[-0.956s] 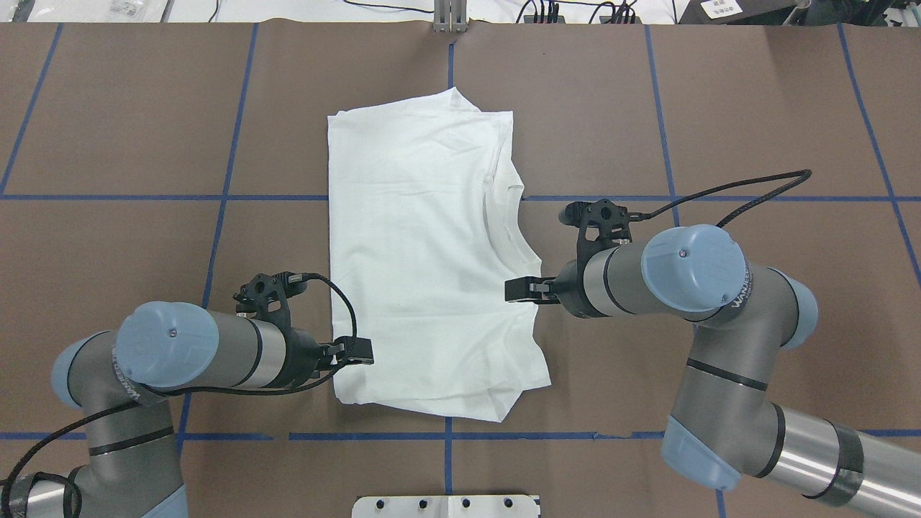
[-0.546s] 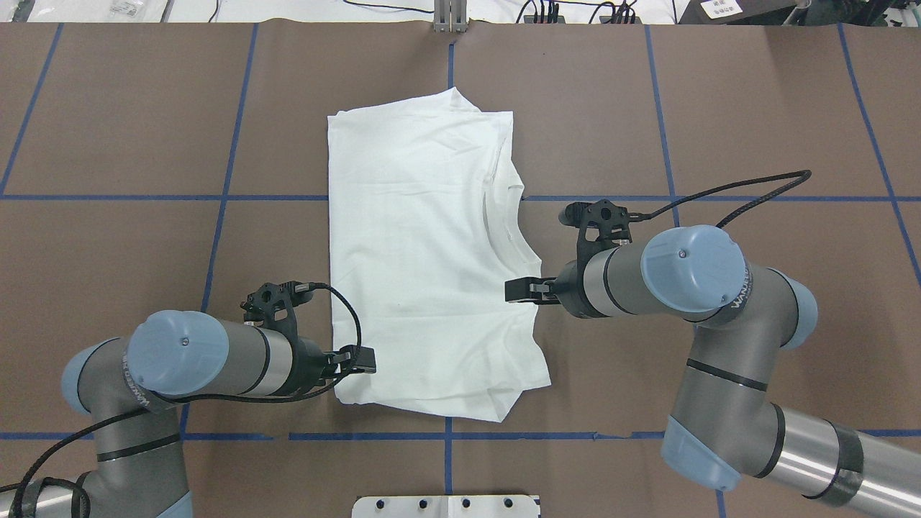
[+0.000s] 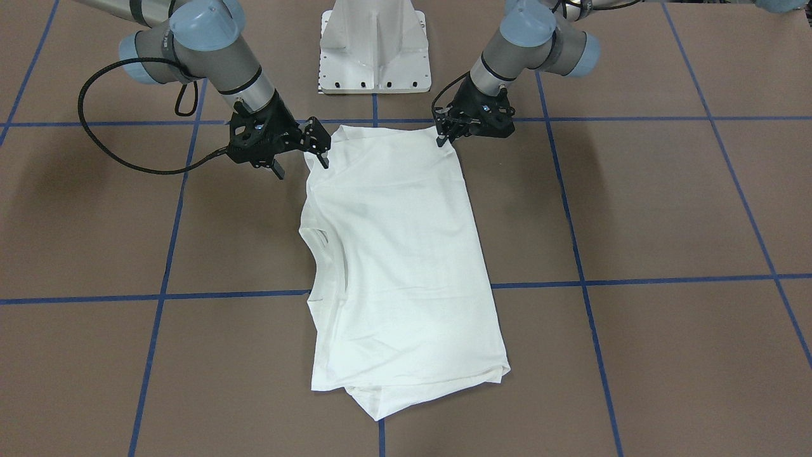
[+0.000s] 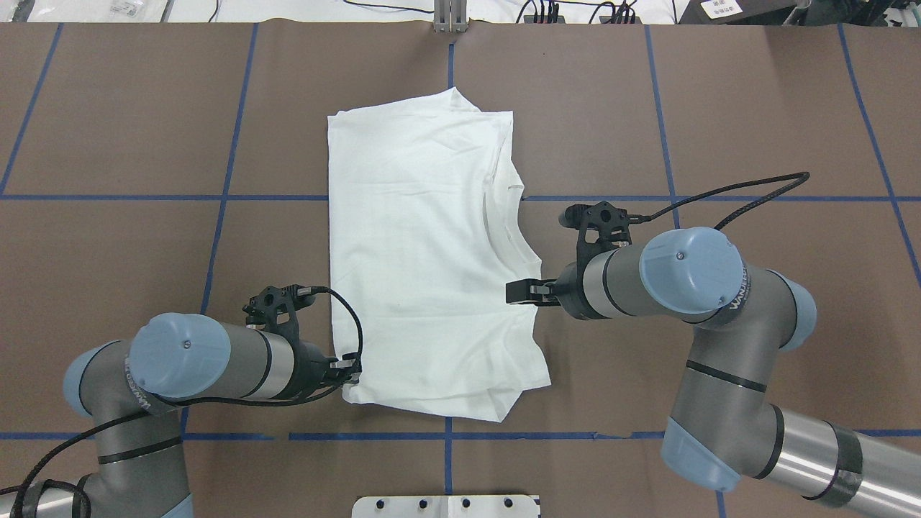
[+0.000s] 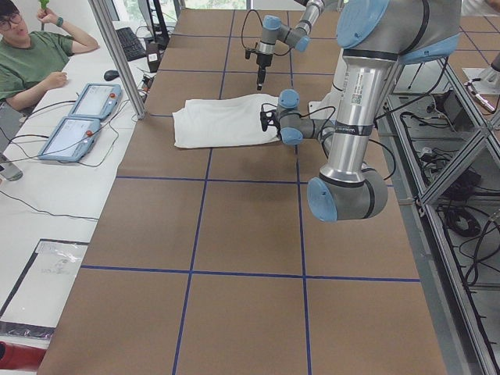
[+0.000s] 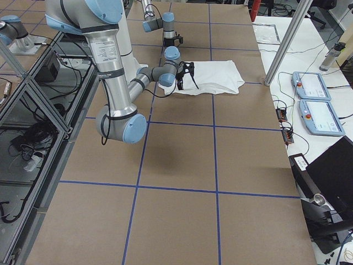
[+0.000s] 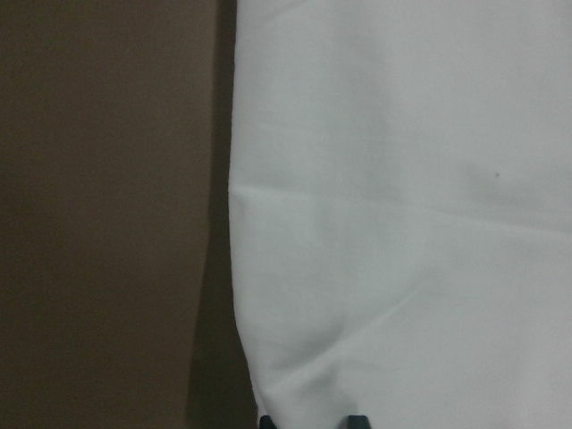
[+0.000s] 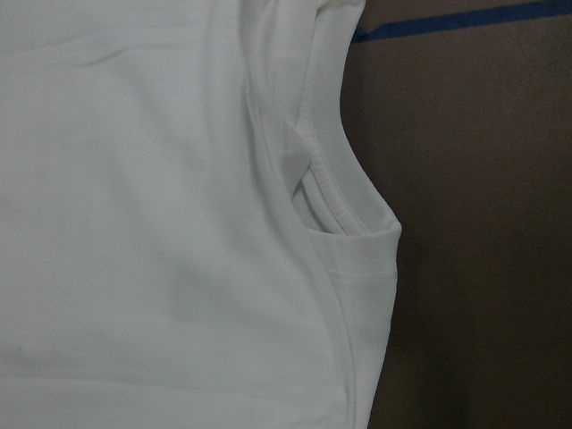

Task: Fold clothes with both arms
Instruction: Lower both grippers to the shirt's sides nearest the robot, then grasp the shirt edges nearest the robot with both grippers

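White cotton T-shirt lies folded lengthwise, mid-table on the brown table. The left gripper is clamped on the shirt's near left corner. The right gripper, fingers spread wide, sits at the shirt's right edge, beside the collar.

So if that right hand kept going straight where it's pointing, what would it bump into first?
The white shirt: the right hand points at its side edge, near the collar, nothing between. Whether it already touches is unclear.
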Tool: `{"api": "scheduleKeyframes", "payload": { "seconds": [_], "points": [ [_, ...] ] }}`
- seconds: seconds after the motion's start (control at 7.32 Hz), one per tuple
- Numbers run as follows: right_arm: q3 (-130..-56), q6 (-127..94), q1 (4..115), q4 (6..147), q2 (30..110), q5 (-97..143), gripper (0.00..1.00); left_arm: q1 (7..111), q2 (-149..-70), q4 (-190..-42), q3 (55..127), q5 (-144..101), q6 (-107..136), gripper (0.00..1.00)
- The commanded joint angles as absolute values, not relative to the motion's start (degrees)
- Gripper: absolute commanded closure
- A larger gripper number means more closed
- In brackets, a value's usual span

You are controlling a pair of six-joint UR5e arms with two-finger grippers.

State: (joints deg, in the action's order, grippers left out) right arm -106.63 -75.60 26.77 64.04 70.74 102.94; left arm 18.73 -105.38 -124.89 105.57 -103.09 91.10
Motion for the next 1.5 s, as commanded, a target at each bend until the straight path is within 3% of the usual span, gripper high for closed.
{"api": "scheduleKeyframes", "payload": {
  "seconds": [0.0,0.27,0.82,1.37],
  "points": [
    [-107.48,-83.6,26.28,68.86,69.62,103.01,0.01,18.72,-105.38,-124.98,105.73,-103.18,90.88,1.0],
    [-110.39,-100.03,23.75,83.53,64.98,102.92,0.01,18.72,-105.47,-124.98,106.0,-103.18,91.05,1.0],
    [-107.76,-118.88,15.48,83.76,64.34,99.14,0.05,18.72,-105.82,-124.98,106.17,-103.18,91.14,1.0],
    [-101.89,-121.99,13.45,83.32,60.58,96.77,0.05,18.72,-105.82,-124.89,106.43,-103.18,91.14,1.0]
  ]
}}
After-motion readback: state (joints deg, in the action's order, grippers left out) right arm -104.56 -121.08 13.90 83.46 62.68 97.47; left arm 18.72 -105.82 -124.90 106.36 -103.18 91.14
